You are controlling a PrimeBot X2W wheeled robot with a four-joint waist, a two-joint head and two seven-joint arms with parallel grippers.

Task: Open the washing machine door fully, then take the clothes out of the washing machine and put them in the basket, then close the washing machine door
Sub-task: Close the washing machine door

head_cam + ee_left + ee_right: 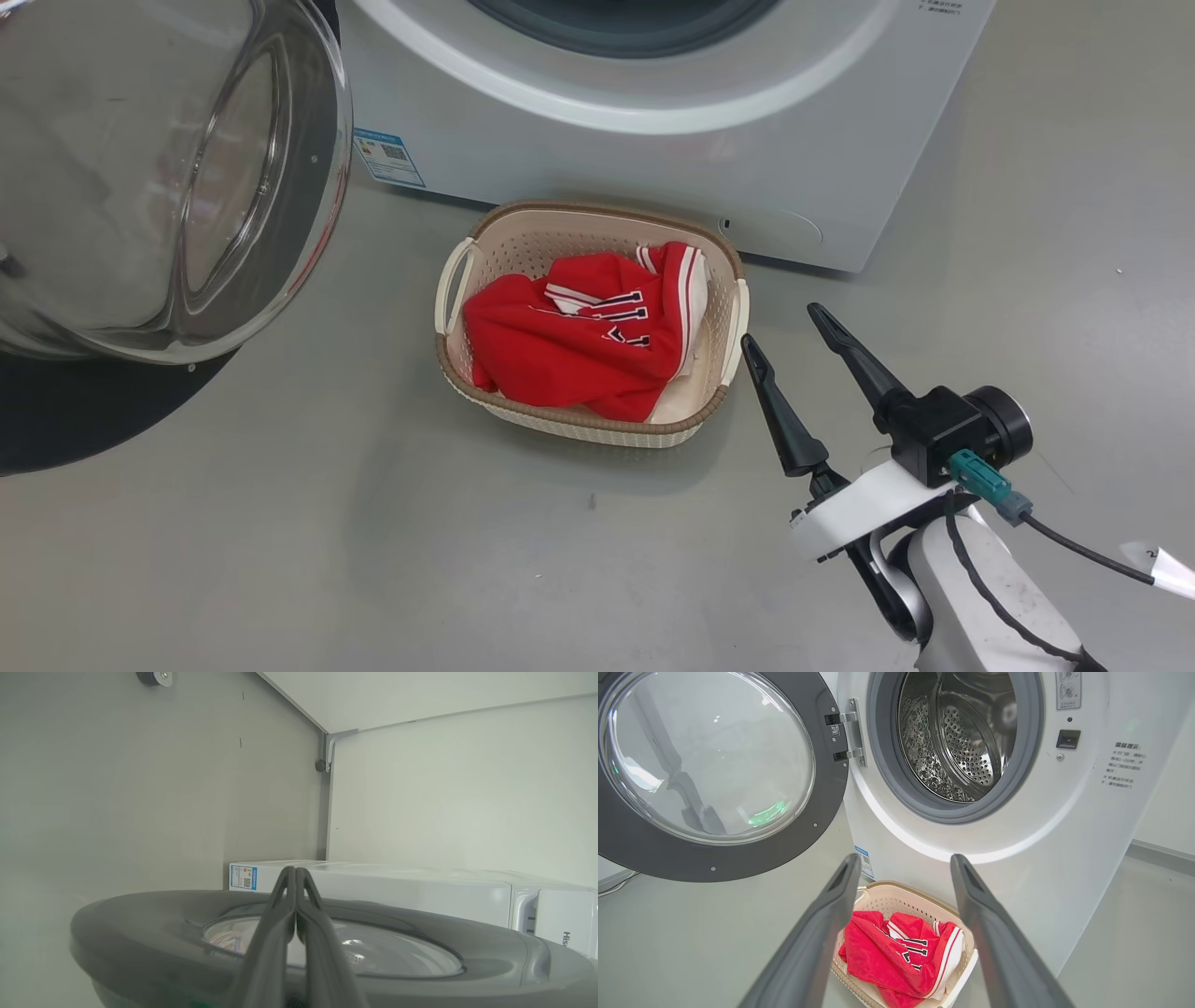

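Note:
The washing machine door (140, 187) stands swung open at the upper left, its clear glass bowl facing me. The washing machine (653, 140) lies behind the basket (597, 210), which holds the red clothes (569, 345). My right gripper (780, 328) hangs open just right of the basket, nothing between its fingers. In the right wrist view the right gripper (906, 858) frames the basket (896, 896) and the clothes (896, 952); the door (714, 765) is open and the steel drum (962, 742) shows no clothes. My left gripper (295, 872) is shut, empty, over the door's dark outer face (140, 924).
Grey floor (327, 560) spreads in front of and left of the basket. A blue label (387, 157) sits on the machine's lower front. The door's hinge (850, 732) is on the machine's left side. A wall corner (324, 793) rises behind the machine (397, 886).

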